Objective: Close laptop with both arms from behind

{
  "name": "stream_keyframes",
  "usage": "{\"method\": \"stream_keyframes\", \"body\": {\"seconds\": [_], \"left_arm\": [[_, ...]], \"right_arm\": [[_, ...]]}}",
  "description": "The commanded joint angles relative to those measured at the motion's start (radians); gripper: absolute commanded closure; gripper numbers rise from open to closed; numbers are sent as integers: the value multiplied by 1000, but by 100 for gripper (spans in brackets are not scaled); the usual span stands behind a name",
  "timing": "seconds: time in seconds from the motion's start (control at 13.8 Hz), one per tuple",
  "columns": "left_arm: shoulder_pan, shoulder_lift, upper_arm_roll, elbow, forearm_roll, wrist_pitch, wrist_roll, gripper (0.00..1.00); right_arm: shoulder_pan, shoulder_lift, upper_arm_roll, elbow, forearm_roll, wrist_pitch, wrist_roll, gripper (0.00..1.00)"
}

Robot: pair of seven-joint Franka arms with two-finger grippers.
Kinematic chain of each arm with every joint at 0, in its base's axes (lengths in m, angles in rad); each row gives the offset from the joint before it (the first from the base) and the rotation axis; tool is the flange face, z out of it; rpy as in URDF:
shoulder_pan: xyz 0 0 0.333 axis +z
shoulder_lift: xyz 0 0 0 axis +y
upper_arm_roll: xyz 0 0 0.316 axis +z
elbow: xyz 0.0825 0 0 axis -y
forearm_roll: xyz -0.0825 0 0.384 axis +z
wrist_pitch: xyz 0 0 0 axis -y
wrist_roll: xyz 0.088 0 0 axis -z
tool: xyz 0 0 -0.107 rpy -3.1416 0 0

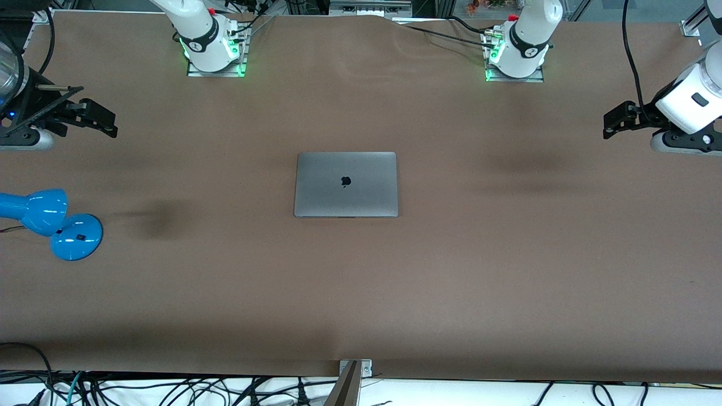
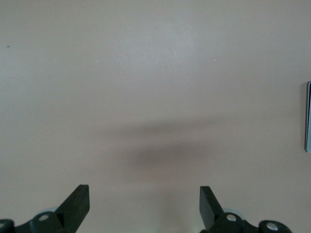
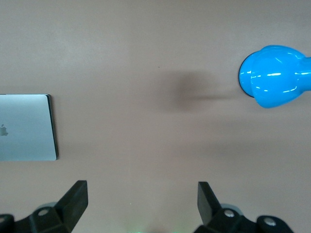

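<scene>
The laptop [image 1: 346, 184] lies at the centre of the front view, lid flat down with the logo up, so the closing looks done and no push seems left; the next move is probably just holding clear. The left gripper [image 1: 615, 121] hangs at the right edge of the frame, fingers spread and empty. The right gripper [image 1: 98, 118] hangs at the upper left edge, above the blue lamp [image 1: 53, 223], likewise spread and empty.
</scene>
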Motion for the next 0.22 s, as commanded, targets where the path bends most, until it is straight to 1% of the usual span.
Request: {"method": "stream_keyframes", "body": {"seconds": [0.0, 0.15], "left_arm": [[4, 13, -7, 49, 4, -31, 12, 0], [4, 11, -7, 51, 4, -31, 13, 0]], "right_arm": [[0, 10, -2, 26, 15, -23, 5, 0], [0, 10, -4, 26, 15, -23, 6, 0]]}}
